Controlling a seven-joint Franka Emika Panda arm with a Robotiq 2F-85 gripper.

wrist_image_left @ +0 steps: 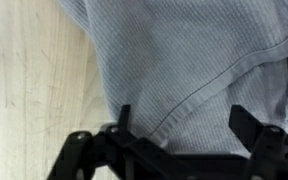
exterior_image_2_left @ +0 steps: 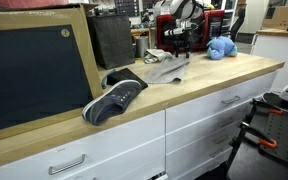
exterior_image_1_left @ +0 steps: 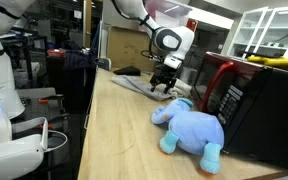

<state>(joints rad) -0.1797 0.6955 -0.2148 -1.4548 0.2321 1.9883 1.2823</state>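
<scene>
My gripper (wrist_image_left: 182, 120) is open, its two black fingers spread wide just above a grey knitted cloth (wrist_image_left: 194, 60) that lies flat on the light wooden counter (wrist_image_left: 29, 80). A seam of the cloth runs between the fingers. In both exterior views the gripper (exterior_image_1_left: 164, 80) (exterior_image_2_left: 179, 45) hangs low over the cloth (exterior_image_1_left: 134, 84) (exterior_image_2_left: 164, 68). Nothing is held.
A blue plush toy (exterior_image_1_left: 189, 127) (exterior_image_2_left: 220, 47) lies next to a red and black microwave (exterior_image_1_left: 249, 95). A dark sneaker (exterior_image_2_left: 114, 98) sits at the counter's front edge beside a tan box with a dark panel. White drawers (exterior_image_2_left: 199, 120) are below the counter.
</scene>
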